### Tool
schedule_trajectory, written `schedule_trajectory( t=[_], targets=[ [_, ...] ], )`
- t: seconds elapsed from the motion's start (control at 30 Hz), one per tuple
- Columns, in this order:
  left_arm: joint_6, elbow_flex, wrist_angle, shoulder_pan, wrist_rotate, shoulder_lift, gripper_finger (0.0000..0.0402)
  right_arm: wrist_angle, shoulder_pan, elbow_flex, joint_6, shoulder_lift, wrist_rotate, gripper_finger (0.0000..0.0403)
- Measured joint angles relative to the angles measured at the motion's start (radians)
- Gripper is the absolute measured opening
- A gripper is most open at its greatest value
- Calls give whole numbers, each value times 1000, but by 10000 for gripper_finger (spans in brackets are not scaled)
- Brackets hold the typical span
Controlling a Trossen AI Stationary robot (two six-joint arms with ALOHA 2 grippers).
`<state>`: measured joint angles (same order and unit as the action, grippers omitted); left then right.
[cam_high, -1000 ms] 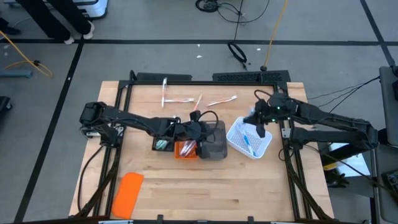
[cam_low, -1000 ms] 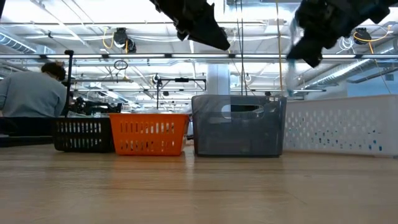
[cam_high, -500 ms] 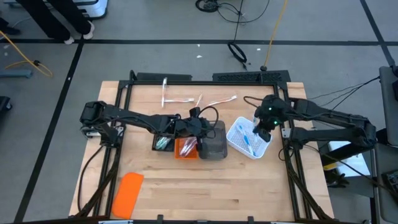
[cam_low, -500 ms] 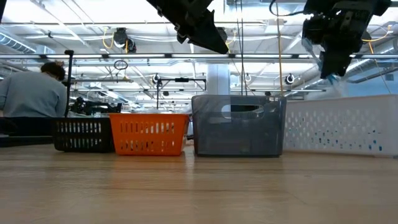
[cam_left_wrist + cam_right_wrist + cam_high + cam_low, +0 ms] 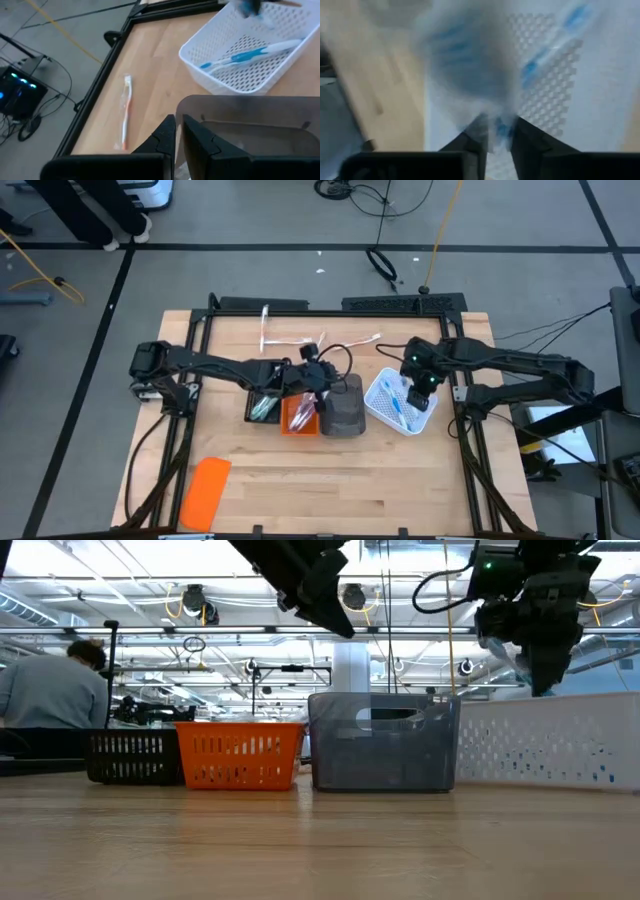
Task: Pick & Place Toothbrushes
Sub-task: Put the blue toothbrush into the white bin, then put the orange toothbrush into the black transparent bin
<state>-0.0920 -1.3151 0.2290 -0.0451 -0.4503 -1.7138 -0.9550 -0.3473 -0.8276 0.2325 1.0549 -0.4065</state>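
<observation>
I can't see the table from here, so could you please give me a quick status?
Right pincer over white tray, blue toothbrush blurred between its fingers. Left pincer shut, empty, above grey bin. More toothbrushes wait behind. Nothing blocking.

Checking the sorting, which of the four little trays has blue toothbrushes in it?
The white tray, rightmost in the row, under the right gripper; blue toothbrushes lie inside.

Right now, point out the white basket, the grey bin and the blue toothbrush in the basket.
white basket [image 5: 428, 416]: high view, right rim.
grey bin [image 5: 384, 755]: low view, front wall.
blue toothbrush [image 5: 245, 54]: left wrist view, mid-handle.
</observation>
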Motion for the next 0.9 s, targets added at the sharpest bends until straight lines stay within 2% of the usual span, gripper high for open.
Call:
schedule_trajectory(
  t=[0.13,0.37,0.5,0.7,0.8,0.9],
  targets=[
    [22,0,28,16,0,0,31,30,1,0,-1,5,-92,93],
    [22,0,33,32,-3,0,31,53,0,0,-12,4,-90,128],
    [-2,0,31,38,-19,0,31,68,0,0,-37,4,-89,133],
    [-64,0,28,66,-121,0,31,100,0,0,-64,-1,-89,127],
    [-55,0,29,111,-104,0,31,152,0,0,-65,-9,-90,126],
    [-53,0,28,174,-8,0,33,211,1,0,-63,-12,-92,125]
  ],
)
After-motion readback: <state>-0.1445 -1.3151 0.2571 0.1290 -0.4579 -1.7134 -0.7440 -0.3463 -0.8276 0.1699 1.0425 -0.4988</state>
